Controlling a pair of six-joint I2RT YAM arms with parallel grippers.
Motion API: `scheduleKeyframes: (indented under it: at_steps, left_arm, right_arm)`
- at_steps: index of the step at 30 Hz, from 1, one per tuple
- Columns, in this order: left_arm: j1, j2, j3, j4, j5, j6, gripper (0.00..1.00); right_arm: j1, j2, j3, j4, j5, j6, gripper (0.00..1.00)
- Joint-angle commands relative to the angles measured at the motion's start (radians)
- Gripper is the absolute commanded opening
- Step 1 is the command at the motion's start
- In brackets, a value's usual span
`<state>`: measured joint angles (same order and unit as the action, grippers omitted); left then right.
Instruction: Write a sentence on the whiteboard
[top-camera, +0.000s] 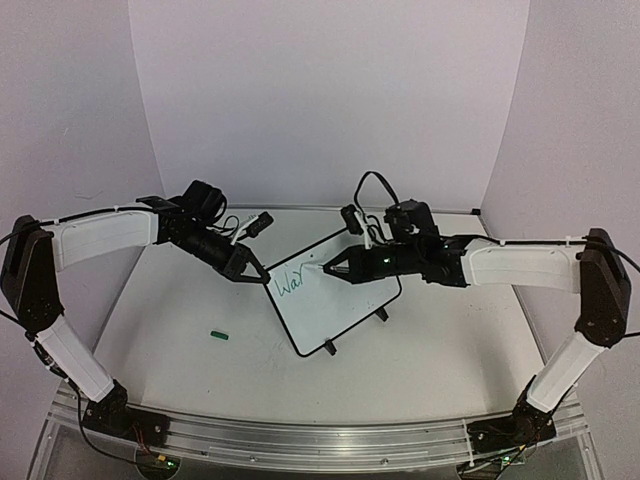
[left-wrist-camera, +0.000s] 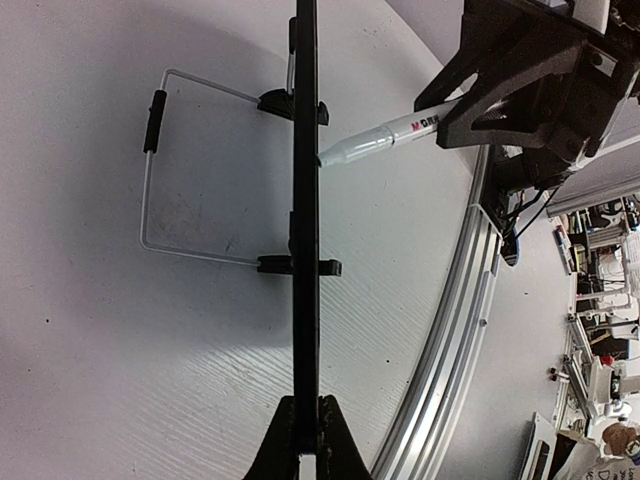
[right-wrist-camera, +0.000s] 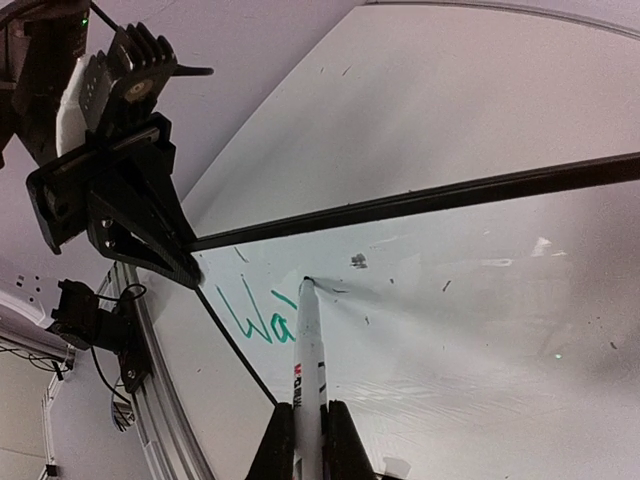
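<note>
white tabletop (top-camera: 180, 370), thin black-framed whiteboard (top-camera: 335, 300), green letters (top-camera: 288, 283) on it

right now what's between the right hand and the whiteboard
Only a marker, gripped in the right hand, its tip on the whiteboard beside green letters; the right wrist view shows it best.

The whiteboard (top-camera: 335, 305) sits at the middle of the table (top-camera: 450, 350), turned cornerwise. The left gripper (top-camera: 264, 279) clamps its left corner. The right gripper (top-camera: 336, 268), over the far edge, holds a marker (right-wrist-camera: 308, 345) with its tip on the board, just right of the writing (top-camera: 290, 283). A small piece (top-camera: 221, 335) lies left of the board, toward the table's near edge.
</note>
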<state>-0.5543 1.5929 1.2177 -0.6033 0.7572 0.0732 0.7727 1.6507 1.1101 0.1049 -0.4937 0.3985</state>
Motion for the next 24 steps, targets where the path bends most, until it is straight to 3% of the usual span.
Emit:
scheduleKeyframes:
  at_steps: [1,10,17,24]
  left_arm:
    - [-0.029,0.016,0.031,-0.039,0.001,0.047,0.00]
    - [-0.029,0.014,0.030,-0.039,-0.002,0.047,0.00]
    - [-0.029,0.014,0.029,-0.039,-0.006,0.047,0.00]
    - [-0.029,0.014,0.030,-0.038,-0.007,0.048,0.00]
  right_arm:
    - [-0.019,-0.055,-0.019,0.032,0.082,0.011,0.00]
    - [-0.020,-0.070,-0.034,0.054,0.008,0.005,0.00]
    - [-0.020,-0.174,-0.115,0.098,-0.098,-0.025,0.00]
    - [-0.034,-0.234,-0.164,0.069,-0.032,-0.016,0.00]
